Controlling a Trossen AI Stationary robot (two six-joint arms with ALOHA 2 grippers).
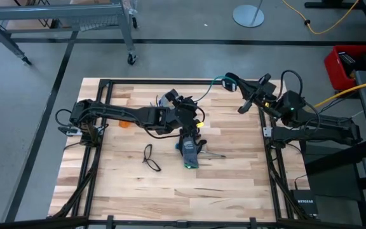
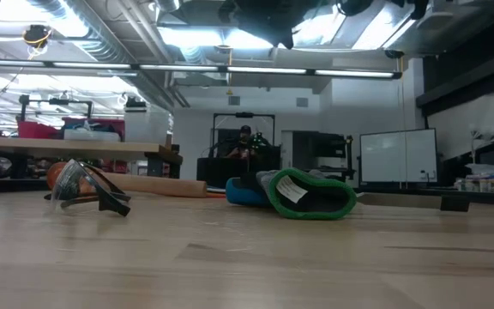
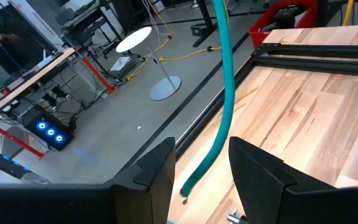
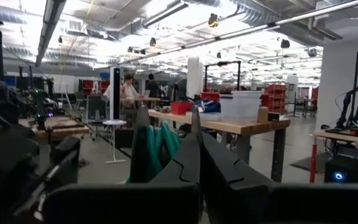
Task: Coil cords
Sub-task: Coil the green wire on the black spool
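left gripper (image 1: pixel 194 104): over mid-table, held above the board. Fingers spread; the teal cord (image 3: pixel 225 93) runs through the gap and I see no contact.
right gripper (image 1: pixel 232 83): near the far edge of the table (image 1: pixel 234 184), raised. Fingers look closed on a bunch of teal loops (image 4: pixel 163 146).
teal cord (image 1: pixel 212 85): strung in the air between my two grippers, free end dangling past the left fingers.
safety glasses (image 1: pixel 150 158): flat on the table, near side of the left arm, beside the glove (image 1: pixel 189 154) but apart from it. Untouched.
risk 1: left isn't holding anything. If right pulls, the tail could slide out of the gap and I lose the guide.
risk 2: loops in the right grip look loose. Any easing of that grip could spill the coil.
risk 3: the free end hangs loose and could snag while winding.
high view only: full cord span.
left wrist only: the gap and the free end.
right wrist only: the bunched loops in the grip.
low and high views: glove and safety glasses (image 2: pixel 84 190). Left gripper fingers visible at the top of the low view.
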